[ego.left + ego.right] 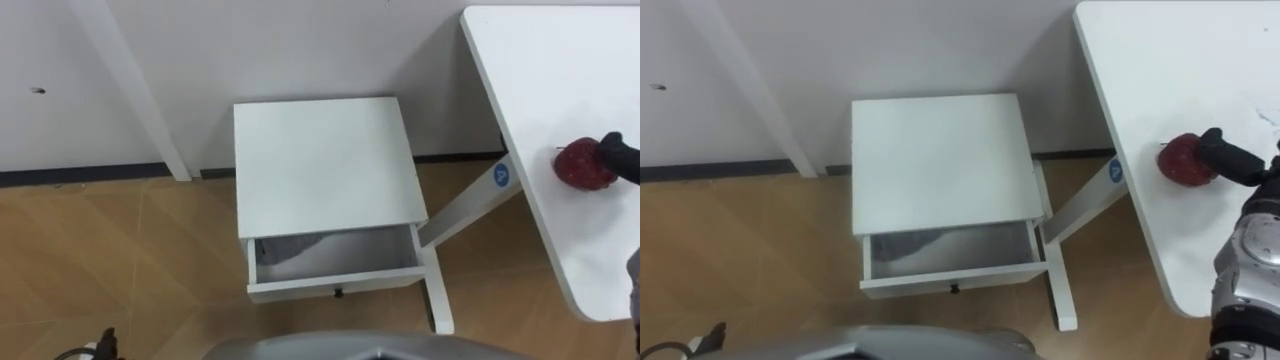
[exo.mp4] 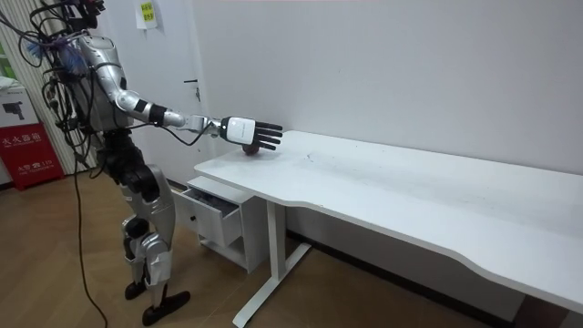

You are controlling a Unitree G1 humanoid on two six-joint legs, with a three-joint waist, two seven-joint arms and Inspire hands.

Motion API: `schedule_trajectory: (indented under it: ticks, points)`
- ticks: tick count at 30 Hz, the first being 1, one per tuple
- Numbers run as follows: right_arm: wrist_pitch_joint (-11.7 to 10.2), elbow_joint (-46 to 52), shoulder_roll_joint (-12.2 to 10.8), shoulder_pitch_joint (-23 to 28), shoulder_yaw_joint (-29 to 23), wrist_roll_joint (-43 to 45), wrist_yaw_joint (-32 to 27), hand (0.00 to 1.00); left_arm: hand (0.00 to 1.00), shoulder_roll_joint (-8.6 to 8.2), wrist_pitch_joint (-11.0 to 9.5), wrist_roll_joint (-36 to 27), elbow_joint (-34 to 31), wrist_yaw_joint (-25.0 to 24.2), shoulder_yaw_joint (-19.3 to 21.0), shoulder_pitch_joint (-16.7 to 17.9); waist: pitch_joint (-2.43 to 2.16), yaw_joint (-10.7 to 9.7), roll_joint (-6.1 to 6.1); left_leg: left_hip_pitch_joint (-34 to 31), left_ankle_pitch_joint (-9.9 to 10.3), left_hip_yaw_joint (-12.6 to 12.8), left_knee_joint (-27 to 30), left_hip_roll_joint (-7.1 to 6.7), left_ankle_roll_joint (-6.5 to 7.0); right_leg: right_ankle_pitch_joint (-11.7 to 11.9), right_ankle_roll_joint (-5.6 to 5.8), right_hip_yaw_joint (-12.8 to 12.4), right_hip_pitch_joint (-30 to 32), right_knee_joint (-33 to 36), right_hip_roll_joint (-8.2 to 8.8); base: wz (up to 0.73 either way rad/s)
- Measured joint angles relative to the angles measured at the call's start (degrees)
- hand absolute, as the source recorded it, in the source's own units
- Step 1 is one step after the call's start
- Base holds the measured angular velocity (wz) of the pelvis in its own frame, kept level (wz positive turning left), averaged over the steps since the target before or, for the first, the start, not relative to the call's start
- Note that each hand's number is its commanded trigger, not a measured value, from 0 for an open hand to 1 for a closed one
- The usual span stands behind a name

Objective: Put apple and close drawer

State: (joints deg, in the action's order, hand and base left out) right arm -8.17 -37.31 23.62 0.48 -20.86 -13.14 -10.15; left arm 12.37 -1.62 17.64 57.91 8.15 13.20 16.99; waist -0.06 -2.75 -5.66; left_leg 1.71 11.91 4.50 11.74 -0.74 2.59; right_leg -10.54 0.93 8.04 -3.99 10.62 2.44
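While the robot stands upright on the wood-patterned floor [image 1: 120, 260] before the small white square-topped cabinet [image 1: 322, 160], its right hand [image 2: 251, 133] reaches out sideways over the long white table [image 1: 545, 70]. The hand is spread, with its dark fingers [image 2: 270, 137] held nearly straight and the palm facing sideways. In the eye views one dark digit touches the right side of the round dark-red apple [image 1: 583, 165]; nothing curls round the fruit. The apple rests on the tabletop near the table's rounded end, well apart from the cabinet. The right upper arm slopes down from the shoulder, with the forearm stretched nearer level. The cabinet's white drawer [image 1: 335, 281] stands pulled out, its grey inside showing and a small dark knob [image 1: 338, 292] on its front. The left hand [image 1: 106, 343] shows at the lower left edge; whether it is open or closed cannot be told.
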Motion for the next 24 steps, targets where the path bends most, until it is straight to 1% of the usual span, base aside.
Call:
schedule_trajectory:
  ticks: [4, 8, 12, 14, 15, 17, 20, 21, 24]
  points:
    - [0.0, 0.0, 0.5, -0.1, 0.0, 1.7, 0.5, 0.00, 0.00, 0.01, 0.0, 0.0, 0.0, 0.0, 0.0, -0.3, 0.01, 0.0, 0.06, 0.0, 0.0, 0.0, 0.0, -0.01, 0.00, 0.0, 0.00, 0.0, -0.1, 0.0, 0.00, 0.00]
    - [-0.1, 0.0, 2.5, -0.1, 2.0, 3.4, 1.7, 0.00, 0.00, 0.02, -0.4, 0.0, 0.4, 0.1, -0.2, -0.5, 0.09, 0.1, 0.10, 0.1, 0.0, -0.1, -0.3, -0.02, 0.00, 0.0, 0.00, 0.0, -0.2, 0.0, -0.03, 0.00]
    - [-0.5, 0.4, 2.6, -0.1, 2.2, 4.9, 2.2, 0.00, 0.00, 0.04, -0.4, -0.1, 0.7, 0.2, -0.5, -0.5, 0.15, 0.2, 0.04, 0.2, 0.0, -0.2, -0.6, -0.01, -0.03, 0.0, 0.00, 0.0, -0.2, 0.0, -0.05, 0.00]
    - [-0.5, 2.0, 2.6, -0.1, 3.9, 4.9, 2.1, 0.00, 0.00, 0.21, -0.4, -0.1, 0.6, 0.2, -2.7, -0.5, 0.25, 0.1, 0.16, 0.6, -0.1, -0.1, -1.0, -0.05, -0.11, 0.0, 0.00, 0.0, -0.3, 0.0, -0.04, -0.04]
    - [-0.5, 2.6, 2.6, 0.0, 4.4, 4.9, 2.2, 0.00, 0.00, 0.21, -0.4, -0.1, 0.6, 0.2, -3.2, -0.4, 0.28, 0.2, 0.21, 0.8, -0.1, 0.0, -0.9, -0.05, -0.13, 0.0, 0.00, 0.0, -0.3, 0.0, -0.05, -0.05]
    - [-0.5, 6.4, 2.6, 0.9, 6.2, 6.0, 2.2, 0.00, 0.00, 0.18, -0.4, -0.1, 0.6, 0.2, -4.9, -0.5, 0.47, 0.2, 0.47, 1.2, -0.1, 0.0, -1.0, -0.02, -0.14, 0.0, 0.00, 0.0, -0.7, -0.1, -0.10, 0.00]
    - [-0.5, 9.7, 2.6, 1.1, 8.4, 7.7, 2.6, 0.00, 0.00, 0.14, -0.4, -0.1, 0.5, 0.2, -5.5, -0.7, 0.56, 0.5, 0.67, 1.5, -0.1, 0.0, -1.0, 0.01, -0.15, 0.0, 0.00, 0.0, -0.8, -0.1, -0.15, 0.00]
    - [-0.5, 11.0, 2.6, 1.1, 8.5, 8.5, 2.7, 0.00, 0.00, 0.08, -0.4, -0.1, 0.3, 0.2, -5.5, -1.0, 0.63, 0.8, 0.80, 1.4, -0.1, 0.0, -1.0, 0.01, -0.15, 0.0, 0.00, 0.0, -0.7, -0.1, -0.14, 0.00]
    - [-0.5, 13.1, 2.6, 1.1, 8.5, 8.7, 2.5, 0.00, 0.00, 0.09, -0.4, -0.1, -0.4, 0.2, -5.4, -1.0, 0.60, 1.3, 0.85, 1.5, -0.1, 0.0, -1.0, 0.01, -0.15, 0.0, 0.00, 0.2, -0.8, -0.1, -0.12, 0.01]
